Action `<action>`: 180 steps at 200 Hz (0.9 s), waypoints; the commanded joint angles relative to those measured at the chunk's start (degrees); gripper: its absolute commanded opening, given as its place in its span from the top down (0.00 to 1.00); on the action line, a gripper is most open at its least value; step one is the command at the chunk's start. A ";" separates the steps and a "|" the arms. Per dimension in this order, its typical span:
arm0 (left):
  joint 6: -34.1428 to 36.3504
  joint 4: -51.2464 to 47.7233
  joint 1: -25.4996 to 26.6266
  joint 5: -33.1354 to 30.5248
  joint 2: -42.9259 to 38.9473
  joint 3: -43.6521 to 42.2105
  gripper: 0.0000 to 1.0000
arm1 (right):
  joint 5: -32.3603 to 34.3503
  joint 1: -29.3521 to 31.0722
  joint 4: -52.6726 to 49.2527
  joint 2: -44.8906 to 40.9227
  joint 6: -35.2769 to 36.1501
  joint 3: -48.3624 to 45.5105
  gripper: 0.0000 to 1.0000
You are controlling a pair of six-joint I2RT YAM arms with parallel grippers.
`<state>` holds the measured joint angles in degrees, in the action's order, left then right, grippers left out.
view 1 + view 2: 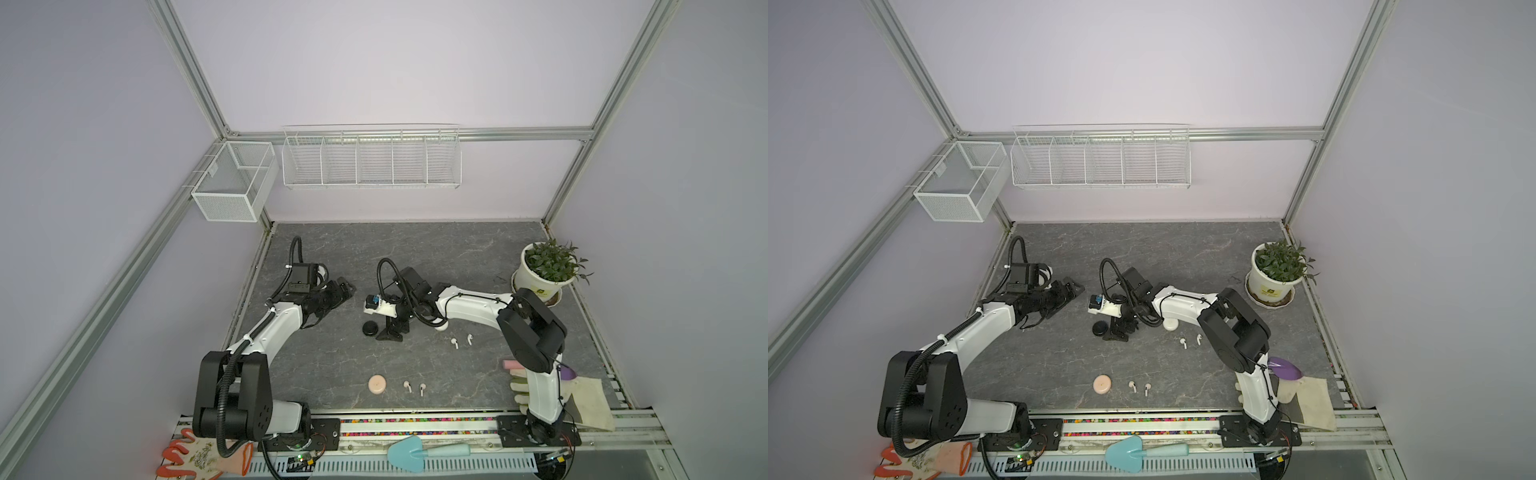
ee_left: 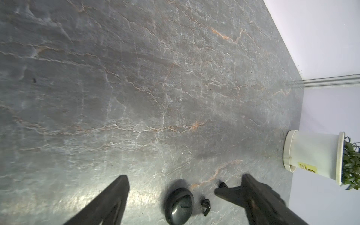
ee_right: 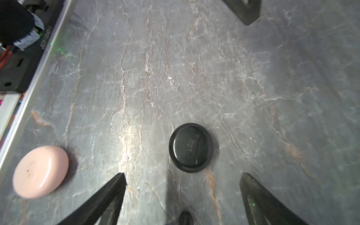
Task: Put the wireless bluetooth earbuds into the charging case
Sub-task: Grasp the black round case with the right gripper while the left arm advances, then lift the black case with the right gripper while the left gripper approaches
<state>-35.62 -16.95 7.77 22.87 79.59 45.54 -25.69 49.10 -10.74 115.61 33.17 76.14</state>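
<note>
Just ahead of the right hand, whose fingers stood wide apart with nothing between them, the black charging case lay flat on the desk with its lid closed. Behind the fingertips, at the frame's edge, a dark rounded shape was cut off; I could not tell whether it was an earbud. The left hand also stood wide and held nothing. Through its wrist camera the same case was partly cropped, and one black earbud lay just beside it without touching, small and blurred. In both top views that earbud was lost against the right hand's dark fingers. The white earbuds lay behind the right hand, near the right arm. The white charging case was half hidden under that arm. The pink earbuds lay beside the pink charging case, well apart from both hands.
</note>
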 commanded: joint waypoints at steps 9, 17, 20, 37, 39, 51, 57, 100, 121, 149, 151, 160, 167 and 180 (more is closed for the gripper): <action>-2.79 1.25 -0.12 2.58 -1.16 -2.76 0.09 | 5.59 1.68 3.54 0.99 -1.73 -0.53 0.08; -2.78 1.49 -0.12 2.52 -1.40 -3.24 0.09 | 6.84 1.79 3.76 1.44 -2.34 -0.30 0.08; -2.79 1.61 -0.11 2.45 -1.53 -3.39 0.09 | 7.32 1.86 4.01 1.61 -2.48 -0.31 0.09; -3.05 1.91 -0.12 2.42 -1.79 -4.09 0.09 | 8.30 2.05 5.68 2.23 -3.25 -0.39 0.10; -3.12 2.07 -0.10 2.43 -1.83 -4.17 0.09 | 8.31 2.05 5.72 2.36 -3.39 -0.36 0.10; -3.39 2.40 -0.12 2.31 -1.85 -4.53 0.09 | 8.91 2.23 5.89 3.08 -4.49 0.34 0.12; -3.65 2.60 -0.12 2.32 -1.75 -4.66 0.09 | 8.92 2.30 5.84 3.50 -4.89 0.60 0.13; -4.03 3.17 -0.21 2.93 -2.01 -5.20 0.09 | 8.64 3.29 4.75 6.45 -6.61 2.81 0.18; -4.14 3.20 -0.28 3.14 -2.07 -5.20 0.09 | 9.20 3.51 5.50 6.64 -7.03 2.32 0.21; -3.90 3.22 -0.43 3.42 -2.07 -5.37 0.09 | 9.26 3.69 5.46 6.82 -7.83 2.38 0.30; -3.82 3.17 -0.46 3.43 -2.07 -5.37 0.09 | 9.24 3.71 5.51 6.82 -7.78 2.29 0.31; -3.57 2.92 -0.71 3.63 -2.00 -5.22 0.09 | 9.27 3.76 5.47 6.82 -7.85 2.37 0.33; -3.23 2.45 -1.03 3.81 -1.89 -4.90 0.09 | 9.26 3.81 5.31 6.82 -7.89 2.43 0.35; -2.59 1.55 -1.57 4.25 -1.54 -4.02 0.09 | 9.36 3.81 5.28 6.73 -8.11 2.23 0.37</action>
<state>-38.92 -14.22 7.31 26.02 78.63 40.91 -16.25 52.56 -5.30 121.64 25.36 77.89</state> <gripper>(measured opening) 0.911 0.645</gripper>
